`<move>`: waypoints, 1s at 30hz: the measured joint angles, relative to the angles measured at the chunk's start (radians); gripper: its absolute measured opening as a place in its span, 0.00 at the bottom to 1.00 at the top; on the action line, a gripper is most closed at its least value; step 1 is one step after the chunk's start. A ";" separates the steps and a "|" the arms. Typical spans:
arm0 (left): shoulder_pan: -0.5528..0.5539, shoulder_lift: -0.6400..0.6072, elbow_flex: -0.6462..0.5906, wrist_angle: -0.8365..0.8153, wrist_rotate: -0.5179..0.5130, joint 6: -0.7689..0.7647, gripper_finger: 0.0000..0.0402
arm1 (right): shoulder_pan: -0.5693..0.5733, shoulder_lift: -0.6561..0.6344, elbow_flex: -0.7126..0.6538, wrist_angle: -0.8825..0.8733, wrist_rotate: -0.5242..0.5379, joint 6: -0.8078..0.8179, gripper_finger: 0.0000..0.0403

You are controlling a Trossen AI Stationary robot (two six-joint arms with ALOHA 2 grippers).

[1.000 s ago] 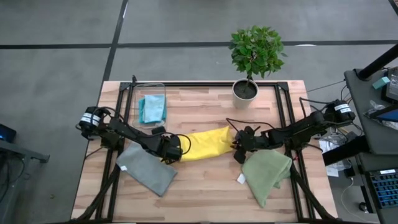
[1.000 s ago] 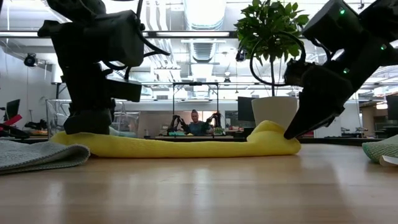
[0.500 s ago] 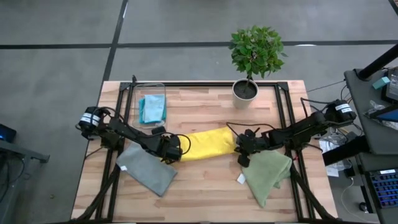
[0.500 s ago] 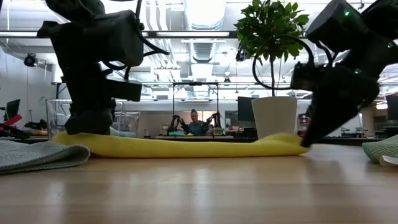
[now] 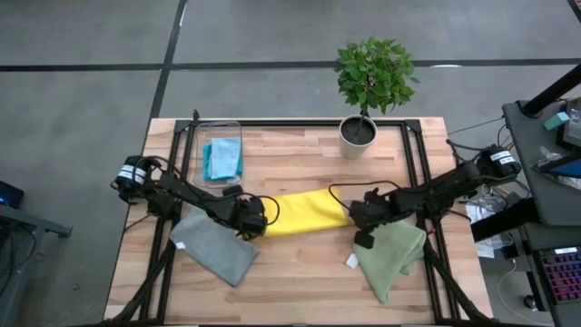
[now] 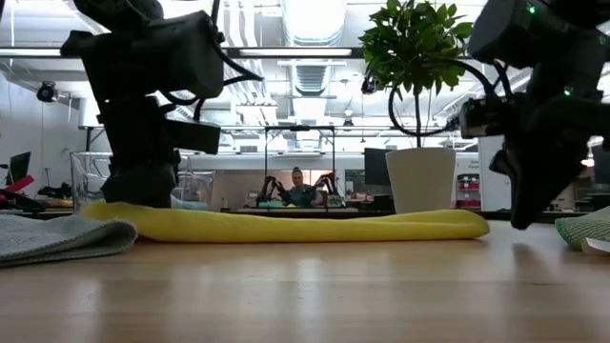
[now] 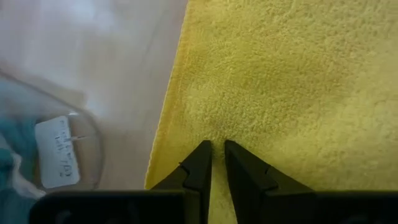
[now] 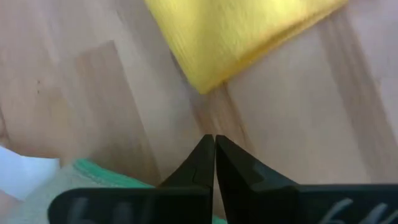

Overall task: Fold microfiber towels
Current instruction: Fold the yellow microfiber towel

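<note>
The yellow towel (image 5: 304, 211) lies folded into a long flat band on the middle of the table. My left gripper (image 5: 257, 218) stands on its left end, fingertips nearly together (image 7: 216, 146). My right gripper (image 5: 360, 227) is shut (image 8: 215, 140) and hangs just past the towel's right end (image 6: 472, 226), clear of it. A grey towel (image 5: 215, 247) lies at the near left. An olive green towel (image 5: 390, 256) with a white tag lies at the near right. A teal towel (image 5: 222, 159) sits in the clear bin. My left gripper comes down steeply from above onto the yellow towel's left end, a little in from its edge (image 7: 186, 155). The nearly closed fingertips (image 7: 202, 155) pinch a small bit of the top cloth; how many layers, I cannot tell. The towel lies flat on the table under them.
The clear bin (image 5: 221, 127) stands at the far left. A potted plant (image 5: 359, 132) stands at the far middle. Black frame rails run along the table's left and right sides. Bare wood lies between the yellow towel and the near edge.
My right gripper pulled the yellow towel's right end toward the table's right edge. The raised bunch there flattened and the band lengthened. The gripper then shut fully, came down a little, tipped steeper and moved past the end. The left end stayed under my left gripper.
</note>
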 joint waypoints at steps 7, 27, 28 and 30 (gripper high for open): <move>-0.002 -0.016 0.044 -0.001 0.033 0.083 0.08 | 0.000 0.000 0.052 0.020 0.132 -0.013 0.02; -0.037 -0.064 0.005 0.178 0.134 0.127 0.08 | -0.139 0.063 0.046 0.385 0.212 0.007 0.23; -0.037 -0.064 -0.004 0.202 0.134 0.127 0.08 | -0.142 0.085 0.046 0.411 0.217 -0.003 0.24; -0.037 -0.064 -0.018 0.243 0.133 0.127 0.08 | -0.148 0.130 0.046 0.464 0.246 -0.013 0.24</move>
